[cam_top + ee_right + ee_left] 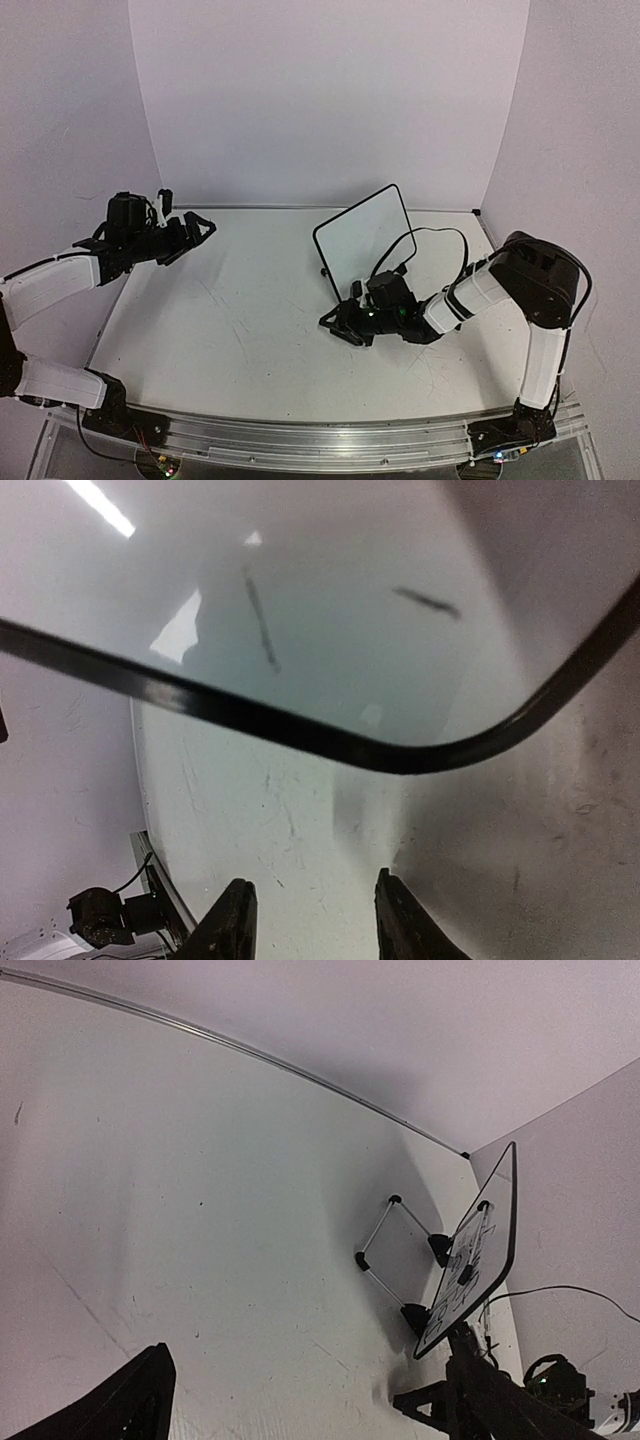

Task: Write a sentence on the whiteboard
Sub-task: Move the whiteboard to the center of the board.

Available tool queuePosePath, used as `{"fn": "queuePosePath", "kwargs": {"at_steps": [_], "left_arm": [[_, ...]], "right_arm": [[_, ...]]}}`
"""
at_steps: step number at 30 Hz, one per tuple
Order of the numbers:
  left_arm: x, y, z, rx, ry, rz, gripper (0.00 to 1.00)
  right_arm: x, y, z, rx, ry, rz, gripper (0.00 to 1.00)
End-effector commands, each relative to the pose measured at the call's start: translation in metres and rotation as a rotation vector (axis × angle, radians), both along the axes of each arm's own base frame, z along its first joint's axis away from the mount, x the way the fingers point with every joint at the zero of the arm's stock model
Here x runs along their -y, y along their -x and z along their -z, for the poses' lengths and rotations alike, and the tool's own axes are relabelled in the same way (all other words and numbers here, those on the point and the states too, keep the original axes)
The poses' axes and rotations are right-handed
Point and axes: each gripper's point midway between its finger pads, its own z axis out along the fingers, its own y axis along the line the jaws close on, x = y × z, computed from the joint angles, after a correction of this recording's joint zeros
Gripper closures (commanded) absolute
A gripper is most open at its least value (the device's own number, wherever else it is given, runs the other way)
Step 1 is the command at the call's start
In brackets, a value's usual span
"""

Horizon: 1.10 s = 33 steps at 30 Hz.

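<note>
The whiteboard [365, 238] stands tilted on its feet right of the table's middle, and its face looks blank from above. In the left wrist view the whiteboard [492, 1222] is seen edge-on, with dark lettering, the sentence [452, 1305], too oblique to read. My right gripper [336, 325] sits low at the board's near left corner. Its view shows the whiteboard [330, 570] just above, with two short dark strokes. That right gripper [312, 895] is open with nothing between the fingers. My left gripper [198, 232] hovers wide open at the back left, holding nothing, far from the board.
The board's wire stand [385, 1245] with black feet rests on the table beside it. A black cable [440, 235] loops from the right arm in front of the board. White walls enclose the table on three sides. A metal rail [320, 440] runs along the near edge.
</note>
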Motion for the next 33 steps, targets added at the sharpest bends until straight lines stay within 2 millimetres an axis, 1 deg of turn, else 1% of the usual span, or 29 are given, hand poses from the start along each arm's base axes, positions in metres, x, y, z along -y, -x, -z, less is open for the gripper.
{"fn": "queuePosePath", "kwargs": {"at_steps": [1,4,7,9,10,12,13,14,15,17,18,21,23,25,27,28,29,31,33], "left_arm": [[0.005,-0.002,-0.012,0.049,0.037,0.009,0.05],[0.008,-0.002,-0.009,0.042,0.046,0.021,0.06],[0.012,-0.001,-0.008,0.043,0.05,0.038,0.05],[0.016,-0.001,-0.007,0.043,0.054,0.053,0.05],[0.018,-0.001,-0.007,0.044,0.055,0.064,0.04],[0.025,-0.001,-0.007,0.044,0.06,0.084,0.04],[0.027,-0.001,-0.007,0.044,0.061,0.091,0.04],[0.03,-0.002,-0.006,0.042,0.061,0.098,0.04],[0.034,-0.002,-0.007,0.044,0.062,0.107,0.04],[0.039,-0.003,-0.007,0.044,0.063,0.119,0.04],[0.043,-0.004,-0.008,0.047,0.064,0.125,0.04],[0.053,-0.003,-0.009,0.047,0.067,0.146,0.04],[0.059,-0.001,-0.009,0.044,0.068,0.162,0.04],[0.065,0.002,-0.01,0.046,0.069,0.175,0.03],[0.068,0.005,-0.009,0.048,0.066,0.181,0.02],[0.07,0.005,-0.009,0.046,0.065,0.183,0.02],[0.071,0.006,-0.008,0.045,0.064,0.185,0.01],[0.072,0.006,-0.009,0.047,0.065,0.185,0.01],[0.071,0.006,-0.014,0.058,0.067,0.177,0.01]], "right_arm": [[-0.014,-0.012,-0.02,0.063,-0.05,0.026,0.56],[-0.009,-0.011,-0.03,0.108,-0.042,0.019,0.47],[0.007,-0.01,-0.045,0.189,0.018,0.022,0.35],[0.021,-0.009,-0.052,0.249,0.096,0.017,0.29],[0.028,-0.011,-0.06,0.302,0.143,0.009,0.27],[0.044,-0.012,-0.064,0.376,0.283,-0.027,0.25],[0.056,-0.014,-0.062,0.408,0.384,-0.042,0.25],[0.066,-0.02,-0.068,0.45,0.472,-0.046,0.25],[0.079,-0.028,-0.073,0.5,0.565,-0.039,0.25],[0.107,-0.04,-0.076,0.545,0.725,-0.051,0.25],[0.123,-0.049,-0.078,0.555,0.782,-0.048,0.26],[0.17,-0.08,-0.08,0.535,0.887,-0.034,0.32],[0.199,-0.096,-0.083,0.536,0.97,-0.027,0.36],[0.218,-0.111,-0.083,0.533,1.008,-0.036,0.36],[0.225,-0.125,-0.074,0.504,0.971,-0.073,0.38],[0.225,-0.132,-0.071,0.505,0.955,-0.107,0.38],[0.224,-0.137,-0.064,0.496,0.941,-0.148,0.38],[0.216,-0.145,-0.048,0.487,0.931,-0.244,0.41],[0.204,-0.152,-0.042,0.505,0.903,-0.307,0.43]]}}
